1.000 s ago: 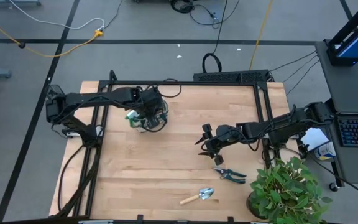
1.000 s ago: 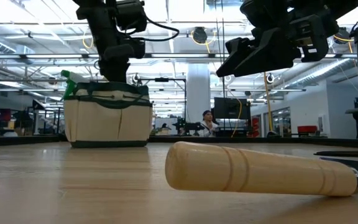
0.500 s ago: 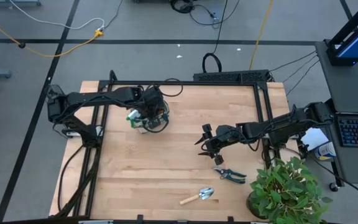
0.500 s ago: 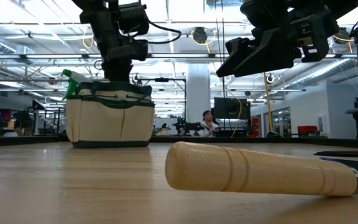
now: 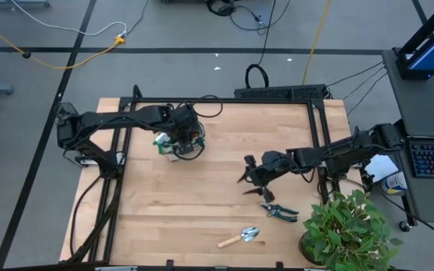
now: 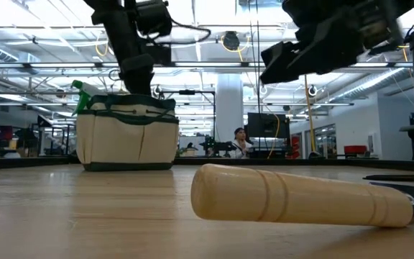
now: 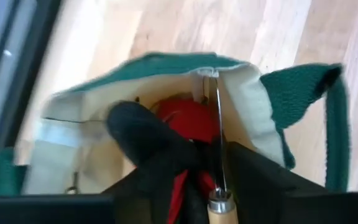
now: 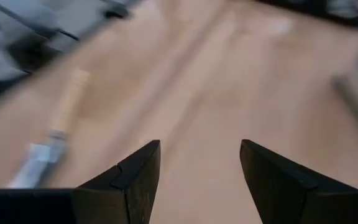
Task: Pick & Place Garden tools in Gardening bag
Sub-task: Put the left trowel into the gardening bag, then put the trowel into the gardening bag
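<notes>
Since the earlier frame, right gripper [image 5: 249, 175] has swung, jaws wide, above pruning shears [image 5: 278, 211]. Left gripper [image 5: 181, 135], apparently releasing a wooden-handled tool [image 7: 221, 208], hangs over gardening bag [image 6: 126, 137]. Withdraw vertically, clear of the bag's rim.

The wooden counter [image 5: 202, 196] carries the gardening bag [image 5: 179, 143] near its far left corner. Pruning shears [image 5: 279, 211], a trowel [image 5: 239, 238] and a potted plant [image 5: 349, 229] sit toward the near right corner.

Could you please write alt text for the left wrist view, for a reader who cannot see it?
The left gripper hangs over the open gardening bag, a tan tote with dark green trim standing on the wooden table. Between the dark fingers, a wooden-handled metal tool points down into the bag, where a red item lies.
</notes>
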